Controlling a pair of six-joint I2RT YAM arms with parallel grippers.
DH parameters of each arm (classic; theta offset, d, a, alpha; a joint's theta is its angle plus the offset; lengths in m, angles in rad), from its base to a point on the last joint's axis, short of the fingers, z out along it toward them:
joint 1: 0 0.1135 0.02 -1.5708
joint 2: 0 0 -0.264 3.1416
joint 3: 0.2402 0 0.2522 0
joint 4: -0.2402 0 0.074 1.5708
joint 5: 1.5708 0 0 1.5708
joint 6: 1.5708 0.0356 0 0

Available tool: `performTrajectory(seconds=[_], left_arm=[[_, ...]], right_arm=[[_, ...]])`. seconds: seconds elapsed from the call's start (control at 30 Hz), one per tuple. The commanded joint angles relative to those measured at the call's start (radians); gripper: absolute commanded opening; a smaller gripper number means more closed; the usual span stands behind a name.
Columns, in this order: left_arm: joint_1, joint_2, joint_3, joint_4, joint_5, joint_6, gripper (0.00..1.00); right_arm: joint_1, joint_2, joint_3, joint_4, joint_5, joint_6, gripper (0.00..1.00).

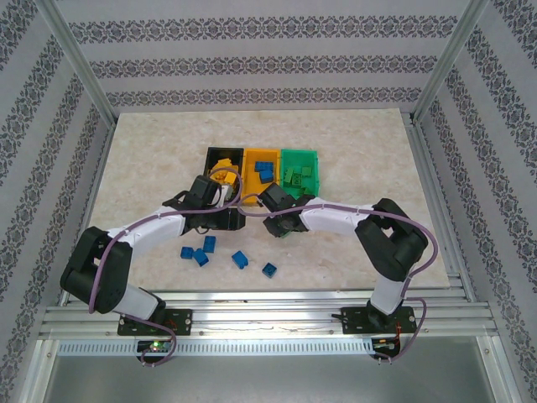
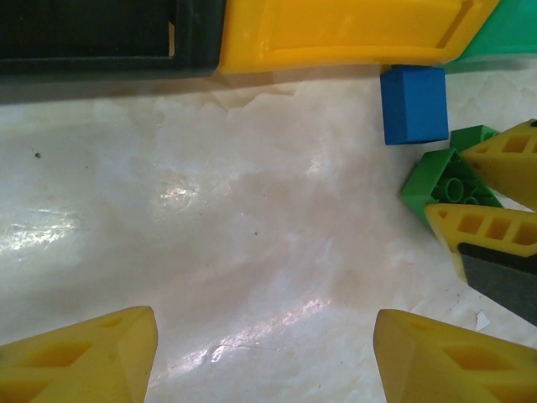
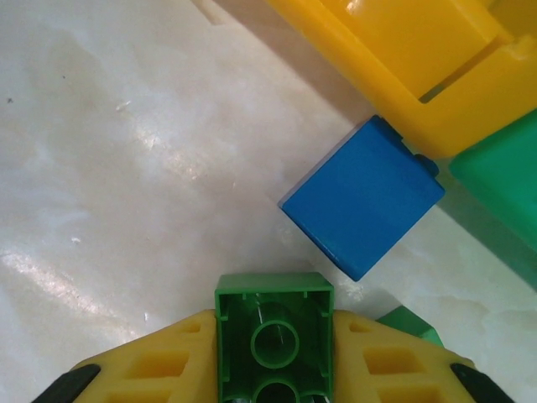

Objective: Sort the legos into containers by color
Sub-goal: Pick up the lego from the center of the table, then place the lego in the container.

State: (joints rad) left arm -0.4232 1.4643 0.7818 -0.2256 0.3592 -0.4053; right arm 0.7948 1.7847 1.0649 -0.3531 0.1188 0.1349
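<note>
Right end effector (image 3: 273, 348): clamped on a green brick (image 3: 273, 306), hollow underside toward the wrist camera, low over the table (image 3: 126, 168)
Left end effector (image 2: 264, 327): jaws apart with nothing between them, over bare table just near of the black bin (image 2: 101, 34)
Where the brick is: at the near side of the bins, close to where the orange bin (image 3: 394, 50) meets the green bin (image 3: 503, 176); a blue brick (image 3: 362, 197) lies just beside it, against the orange bin's wall
Step in hand (my reading): let go of the green brick at the table, near the bins
Doing it well: keep the brick clear of the blue one and the rim, and let go low over the table; the two end effectors are near each other, so the left is best kept out of the path
Right wrist view adds: the grip is centred, pads flat on two opposite sides
Left wrist view adds: a second green piece (image 2: 474, 136) beside the held one, possibly another brick, though a finger of the right end effector partly hides it
Top view adds: five loose blue bricks (image 1: 201, 256) on the near table, well apart from the bins
</note>
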Motion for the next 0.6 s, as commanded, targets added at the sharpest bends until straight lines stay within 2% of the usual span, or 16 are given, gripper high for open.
performTrajectory(seconds=[0.0,0.13,0.27,0.47,0.5,0.57], left_arm=[[0.013,-0.024,-0.019,0.024,0.007,-0.004,0.69],[0.013,-0.025,-0.019,0.028,0.021,-0.007,0.69],[-0.009,-0.023,-0.028,0.078,0.039,-0.027,0.68],[-0.106,0.01,0.004,0.137,0.038,-0.043,0.69],[-0.127,0.018,0.02,0.138,0.033,-0.042,0.69],[-0.167,0.039,0.051,0.138,0.024,-0.036,0.7]], right_arm=[[0.002,-0.067,0.016,-0.047,-0.02,0.028,0.27],[-0.038,-0.154,0.033,-0.05,-0.043,0.044,0.27],[-0.132,-0.206,0.054,-0.033,-0.064,0.052,0.27],[-0.261,-0.129,0.144,0.002,-0.097,0.051,0.28],[-0.277,-0.102,0.168,0.0,-0.093,0.052,0.29],[-0.304,-0.055,0.21,-0.011,-0.102,0.051,0.42]])
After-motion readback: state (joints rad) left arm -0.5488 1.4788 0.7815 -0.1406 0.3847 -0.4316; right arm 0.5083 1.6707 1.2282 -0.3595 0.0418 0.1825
